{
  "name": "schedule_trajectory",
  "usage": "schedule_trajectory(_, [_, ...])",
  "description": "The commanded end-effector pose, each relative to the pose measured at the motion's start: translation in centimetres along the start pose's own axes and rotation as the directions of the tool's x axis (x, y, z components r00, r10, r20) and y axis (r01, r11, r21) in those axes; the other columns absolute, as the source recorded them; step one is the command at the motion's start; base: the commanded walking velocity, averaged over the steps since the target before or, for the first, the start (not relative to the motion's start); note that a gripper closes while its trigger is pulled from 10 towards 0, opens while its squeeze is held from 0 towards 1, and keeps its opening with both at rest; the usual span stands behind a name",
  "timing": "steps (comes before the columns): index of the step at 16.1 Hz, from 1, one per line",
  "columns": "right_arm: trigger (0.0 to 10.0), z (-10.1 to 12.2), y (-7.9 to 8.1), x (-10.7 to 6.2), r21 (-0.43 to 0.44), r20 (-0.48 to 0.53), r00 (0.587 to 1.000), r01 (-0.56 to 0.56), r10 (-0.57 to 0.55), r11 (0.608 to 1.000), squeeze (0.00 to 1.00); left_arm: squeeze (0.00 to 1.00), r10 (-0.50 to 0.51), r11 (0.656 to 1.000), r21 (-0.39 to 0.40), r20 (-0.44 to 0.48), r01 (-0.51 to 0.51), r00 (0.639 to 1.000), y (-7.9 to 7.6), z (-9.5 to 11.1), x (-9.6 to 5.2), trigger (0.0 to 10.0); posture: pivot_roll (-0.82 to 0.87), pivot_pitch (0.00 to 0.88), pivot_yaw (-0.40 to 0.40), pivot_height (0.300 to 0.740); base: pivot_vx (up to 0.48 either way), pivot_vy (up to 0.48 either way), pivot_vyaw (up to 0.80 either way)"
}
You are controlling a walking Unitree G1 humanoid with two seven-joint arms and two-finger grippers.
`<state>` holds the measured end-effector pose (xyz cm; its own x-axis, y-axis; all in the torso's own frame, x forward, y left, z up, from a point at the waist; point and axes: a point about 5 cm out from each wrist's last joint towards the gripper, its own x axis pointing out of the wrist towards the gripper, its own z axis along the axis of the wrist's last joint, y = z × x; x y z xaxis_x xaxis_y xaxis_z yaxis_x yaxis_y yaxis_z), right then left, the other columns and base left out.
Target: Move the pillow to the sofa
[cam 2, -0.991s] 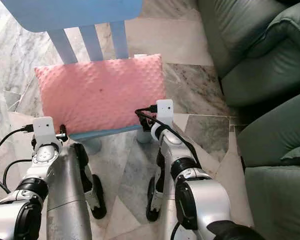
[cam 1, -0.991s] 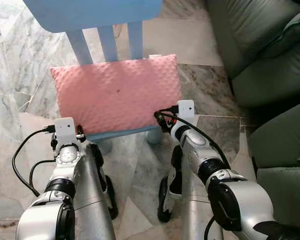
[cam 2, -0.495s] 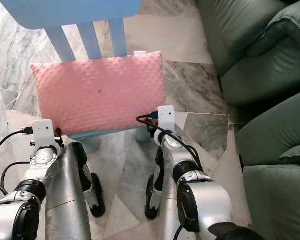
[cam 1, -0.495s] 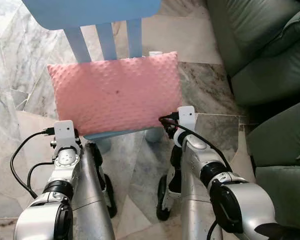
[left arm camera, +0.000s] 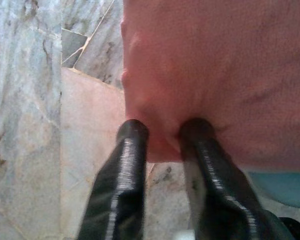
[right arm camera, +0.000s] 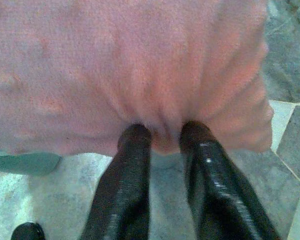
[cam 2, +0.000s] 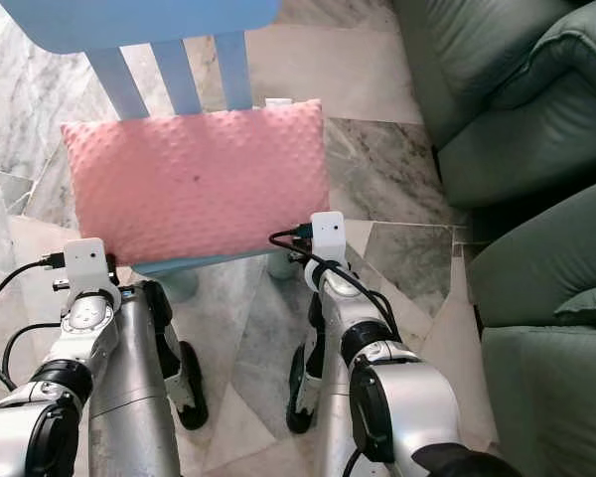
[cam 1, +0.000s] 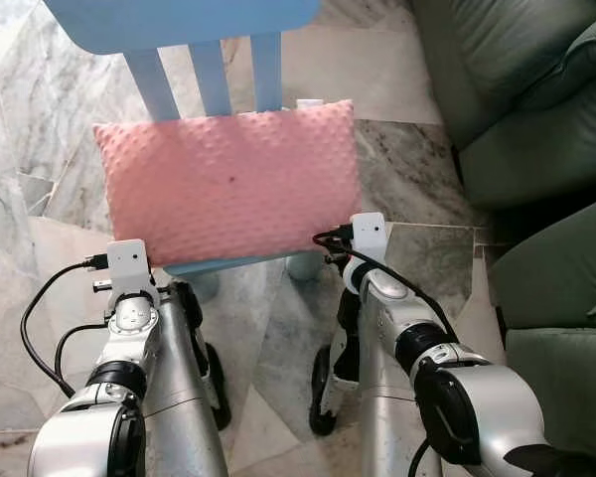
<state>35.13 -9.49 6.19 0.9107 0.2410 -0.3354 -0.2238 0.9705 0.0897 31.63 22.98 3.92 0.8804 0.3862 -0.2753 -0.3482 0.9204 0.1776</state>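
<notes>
From the head, a pink pillow lies on a light blue chair on the marble floor, a green sofa to the right. In the left wrist view, the left claw pinches a pillow corner. In the right wrist view, the right claw grips bunched fabric at the pillow's near edge.

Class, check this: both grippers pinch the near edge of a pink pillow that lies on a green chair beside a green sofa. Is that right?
One slip: the chair is light blue, not green, as the left eye view shows. The rest holds: the left gripper and right gripper pinch the pink pillow's near edge, and the sofa is green.
</notes>
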Motion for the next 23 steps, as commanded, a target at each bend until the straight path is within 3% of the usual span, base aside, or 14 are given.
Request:
schedule_trajectory(1, [0.0, -1.7, 0.0, -0.4, 0.013, -0.055, 0.998, 0.013, -0.012, 1.000, 0.00, 0.00, 0.006, 1.000, 0.006, -0.079, -0.006, 0.997, 0.4, -2.2, -0.7, 0.0, 0.18, 0.462, -0.091, 0.525, 0.000, 0.000, 0.00])
schedule_trajectory(6, [0.0, -1.4, -0.4, -0.4, 0.011, -0.036, 0.999, 0.023, -0.022, 1.000, 0.00, 0.00, 0.003, 1.000, 0.004, -0.069, -0.003, 0.998, 0.1, -1.7, -0.5, 0.0, 0.17, 0.442, -0.093, 0.525, 0.000, 0.000, 0.00])
schedule_trajectory(11, [0.0, 0.6, -1.6, -0.2, -0.002, 0.044, 0.998, 0.034, -0.033, 0.999, 0.00, 0.00, 0.031, 0.999, -0.017, -0.001, -0.031, 1.000, 0.6, 0.3, 0.3, 0.0, 0.16, 0.391, -0.101, 0.525, 0.000, 0.000, 0.00])
schedule_trajectory(15, [0.0, 2.8, -1.9, -0.4, -0.135, 0.188, 0.981, -0.017, 0.042, 0.991, 0.00, 0.00, 0.044, 0.998, -0.056, 0.213, -0.033, 0.976, 1.7, 4.4, 0.9, 0.0, 0.14, 0.300, -0.101, 0.525, 0.000, 0.000, 0.00])
schedule_trajectory(18, [0.0, 3.6, -2.7, -0.9, -0.173, 0.274, 0.958, -0.038, 0.085, 0.984, 0.00, 0.00, 0.038, 0.995, -0.097, 0.328, -0.006, 0.944, 2.2, 6.5, 0.6, 0.0, 0.12, 0.233, -0.096, 0.525, 0.000, 0.000, 0.00])
schedule_trajectory(21, [0.0, 3.8, -3.8, -1.7, -0.184, 0.332, 0.938, -0.035, 0.096, 0.982, 0.00, 0.00, 0.012, 0.993, -0.114, 0.404, 0.037, 0.915, 2.2, 8.3, 0.2, 0.0, 0.11, 0.143, -0.083, 0.525, 0.000, 0.000, 0.00])
schedule_trajectory(22, [0.0, 3.7, -4.2, -2.1, -0.179, 0.353, 0.931, -0.028, 0.091, 0.984, 0.00, 0.00, -0.024, 0.994, -0.091, 0.420, 0.068, 0.907, 1.6, 8.3, -0.3, 0.0, 0.10, 0.089, -0.071, 0.525, 0.000, 0.000, 0.00])
schedule_trajectory(23, [0.0, 3.6, -4.4, -2.3, -0.178, 0.360, 0.929, -0.027, 0.091, 0.984, 0.00, 0.00, -0.036, 0.994, -0.081, 0.424, 0.078, 0.905, 1.4, 8.3, -0.5, 0.0, 0.10, 0.089, -0.071, 0.525, 0.000, 0.000, 0.00])
